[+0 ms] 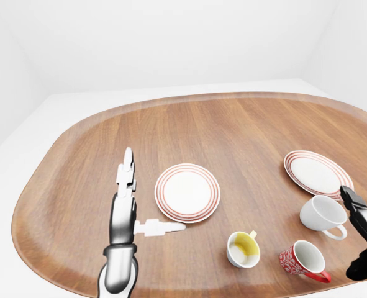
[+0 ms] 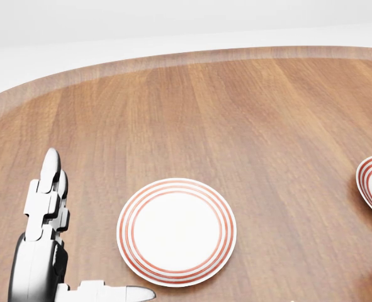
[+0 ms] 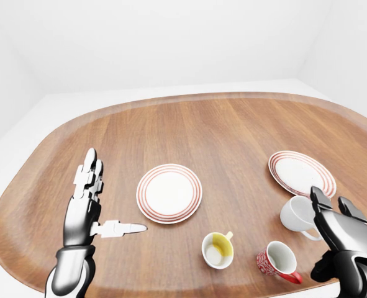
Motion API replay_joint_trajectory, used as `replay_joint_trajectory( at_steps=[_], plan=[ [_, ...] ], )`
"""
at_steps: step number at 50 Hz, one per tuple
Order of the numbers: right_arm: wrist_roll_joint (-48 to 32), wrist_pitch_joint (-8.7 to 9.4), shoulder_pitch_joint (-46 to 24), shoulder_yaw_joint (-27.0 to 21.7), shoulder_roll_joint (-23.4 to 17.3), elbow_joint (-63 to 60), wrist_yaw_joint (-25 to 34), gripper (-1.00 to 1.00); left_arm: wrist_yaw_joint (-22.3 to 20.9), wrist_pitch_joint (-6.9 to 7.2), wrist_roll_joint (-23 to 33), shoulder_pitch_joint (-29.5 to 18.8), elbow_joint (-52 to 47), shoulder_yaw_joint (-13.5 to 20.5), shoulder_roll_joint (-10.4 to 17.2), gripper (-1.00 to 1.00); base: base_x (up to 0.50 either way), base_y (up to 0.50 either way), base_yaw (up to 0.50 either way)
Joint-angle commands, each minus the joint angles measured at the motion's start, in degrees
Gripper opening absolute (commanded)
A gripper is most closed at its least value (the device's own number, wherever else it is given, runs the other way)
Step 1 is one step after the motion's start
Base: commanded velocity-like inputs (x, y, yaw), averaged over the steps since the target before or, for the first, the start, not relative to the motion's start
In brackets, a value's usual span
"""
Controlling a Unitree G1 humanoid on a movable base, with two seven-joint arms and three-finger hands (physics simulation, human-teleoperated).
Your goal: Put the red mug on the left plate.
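The red mug [image 1: 304,261] stands upright on the wooden table at the lower right of the left-eye view, its handle toward the bottom right. The left plate [image 1: 187,192], white with red rings, lies near the table's middle. My left hand [image 1: 144,202] is open, fingers stretched out, just left of that plate; its thumb points toward the plate's lower edge. My right hand [image 3: 341,226] is open, just right of the red mug and apart from it. Both hands are empty.
A second red-ringed plate [image 1: 318,172] lies at the right. A white mug [image 1: 323,215] stands below it, next to my right hand. A yellow-lined mug [image 1: 244,249] stands left of the red mug. The table's rounded edge [image 1: 53,143] curves round the left.
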Motion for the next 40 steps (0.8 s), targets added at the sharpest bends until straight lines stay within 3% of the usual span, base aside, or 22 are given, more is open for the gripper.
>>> replay_joint_trajectory(
  at_steps=[1,12,23,27,35,40],
  plan=[
    [2.2,0.00,4.9,-5.4,3.9,0.8,0.0,1.00,-0.2,0.79,0.3,-0.5,-0.1,-0.2,-0.1,1.00,0.00,0.00,0.00],
    [8.2,0.00,7.5,-10.5,7.8,-3.8,0.0,1.00,-0.3,0.83,0.2,-0.5,-0.3,0.0,-0.1,1.00,0.00,0.00,0.00],
    [8.1,0.00,6.8,-12.4,9.2,-3.1,0.0,1.00,-0.2,0.51,0.2,-0.1,-0.5,-0.2,0.0,1.00,0.00,0.00,0.00],
    [5.7,0.00,5.2,-8.7,9.8,-1.7,0.0,1.00,-0.2,0.45,0.0,-0.4,0.0,0.0,-0.1,1.00,0.00,0.00,0.00],
    [-0.4,0.00,3.8,1.5,7.0,5.6,0.0,1.00,0.0,-0.10,-0.2,0.9,-1.3,0.1,0.2,1.00,0.00,0.00,0.00],
    [-0.2,0.00,4.2,3.8,6.2,7.0,0.0,1.00,0.0,-0.02,-0.2,0.7,-1.0,0.1,0.1,1.00,0.00,0.00,0.00]
  ],
)
